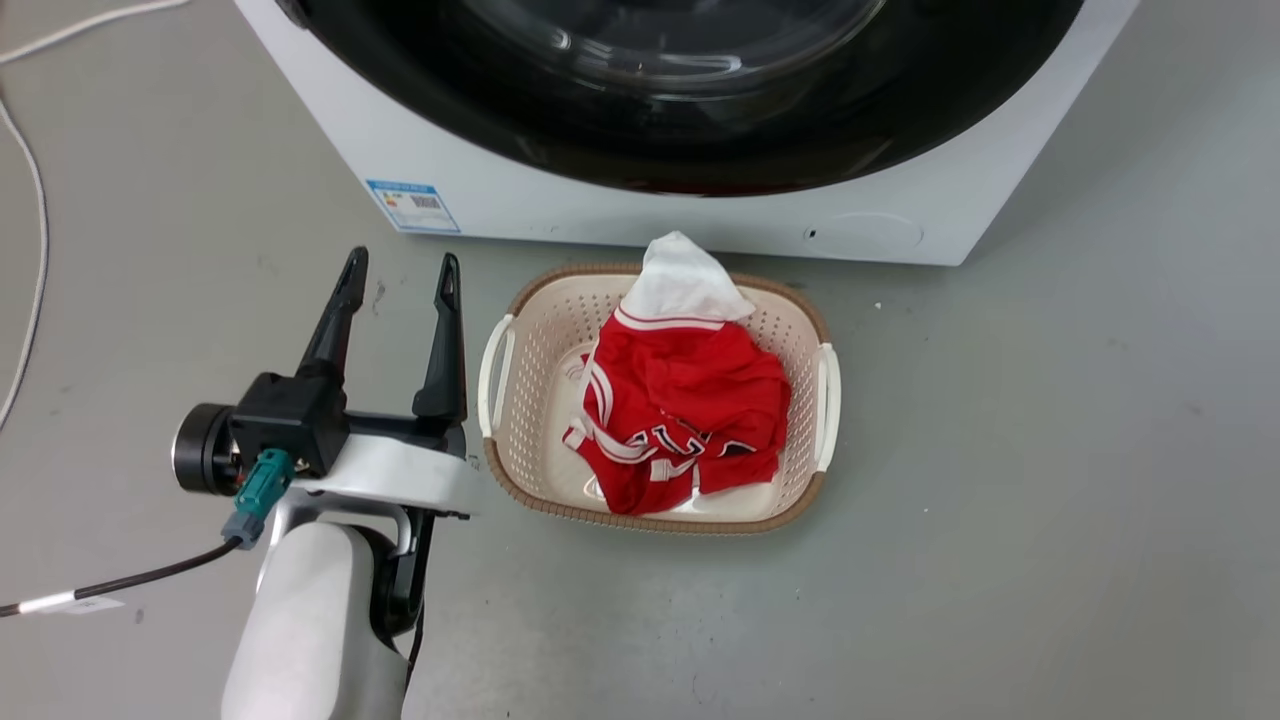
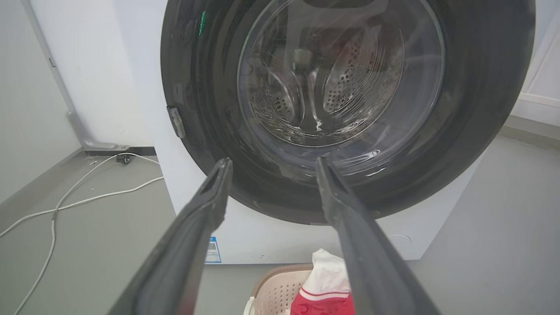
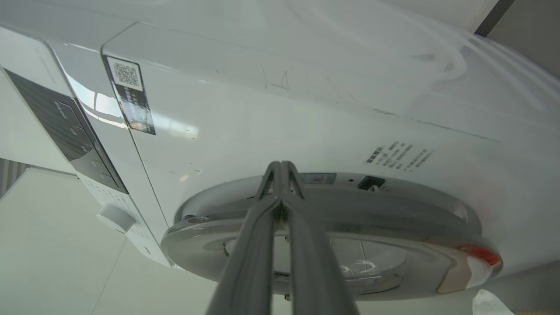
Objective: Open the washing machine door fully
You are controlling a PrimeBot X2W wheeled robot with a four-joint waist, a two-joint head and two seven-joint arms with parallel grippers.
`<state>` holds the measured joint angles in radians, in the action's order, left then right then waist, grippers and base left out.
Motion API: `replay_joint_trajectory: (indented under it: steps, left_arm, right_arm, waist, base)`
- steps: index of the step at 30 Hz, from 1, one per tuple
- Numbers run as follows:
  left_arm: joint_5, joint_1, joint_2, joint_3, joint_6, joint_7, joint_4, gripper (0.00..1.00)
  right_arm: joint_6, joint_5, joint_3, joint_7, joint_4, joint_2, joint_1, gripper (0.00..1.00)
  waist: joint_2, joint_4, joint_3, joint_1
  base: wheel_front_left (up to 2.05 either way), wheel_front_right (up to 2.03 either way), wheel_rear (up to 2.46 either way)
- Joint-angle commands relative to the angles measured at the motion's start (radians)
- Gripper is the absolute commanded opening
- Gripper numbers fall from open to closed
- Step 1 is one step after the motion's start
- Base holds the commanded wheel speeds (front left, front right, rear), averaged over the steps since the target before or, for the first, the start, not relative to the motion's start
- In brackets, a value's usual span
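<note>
The white washing machine stands at the top of the head view. Its round glossy black washing machine door stands ajar. In the left wrist view the door faces me, the steel drum visible through its glass. My left gripper hovers open and holding nothing over the floor, in front of the machine's lower left corner. In the right wrist view the door is seen edge-on. My right gripper is shut, its tips in the air beside the door's rim.
A cream laundry basket holding red and white clothes sits on the grey floor just before the machine, right of my left gripper. White cables run along the floor at the far left. The control panel and knob show beside the door.
</note>
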<state>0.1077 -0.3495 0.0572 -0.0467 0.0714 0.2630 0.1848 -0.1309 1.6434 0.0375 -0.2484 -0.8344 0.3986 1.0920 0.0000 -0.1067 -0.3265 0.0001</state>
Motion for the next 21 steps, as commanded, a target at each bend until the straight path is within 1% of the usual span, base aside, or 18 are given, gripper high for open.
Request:
replay_joint_trajectory:
  steps: [1, 6, 11, 15, 21]
  left_arm:
    - [0.001, -0.019, -0.001, 0.002, 0.005, 0.003, -0.01, 1.0]
    - [0.006, -0.041, -0.004, -0.004, 0.005, 0.003, -0.036, 1.0]
    - [0.013, -0.059, -0.005, -0.012, 0.002, 0.003, -0.05, 1.0]
    - [0.018, -0.073, -0.007, -0.02, -0.002, 0.003, -0.057, 1.0]
    - [0.029, -0.087, -0.007, -0.031, -0.008, 0.003, -0.06, 1.0]
  right_arm:
    - [0.0, -0.011, 0.013, -0.011, -0.022, 0.002, 0.037, 0.0]
    - [0.0, -0.069, 0.09, -0.066, -0.144, -0.007, 0.202, 0.0]
    - [0.0, -0.113, 0.142, -0.115, -0.228, -0.026, 0.314, 0.0]
    - [0.0, -0.136, 0.168, -0.14, -0.261, -0.04, 0.37, 0.0]
    - [0.0, -0.16, 0.202, -0.203, -0.275, -0.049, 0.403, 0.0]
  waist:
    - [0.0, -0.017, -0.029, -0.0001]
    - [0.0, -0.031, -0.073, -0.0001]
    - [0.0, -0.042, -0.105, -0.0001]
    - [0.0, -0.048, -0.125, -0.0001]
    - [0.0, -0.053, -0.143, -0.0001]
  base:
    - [0.0, 0.0, 0.0]
    - [0.0, 0.0, 0.0]
    - [0.0, 0.0, 0.0]
    - [0.0, 0.0, 0.0]
    - [0.0, 0.0, 0.0]
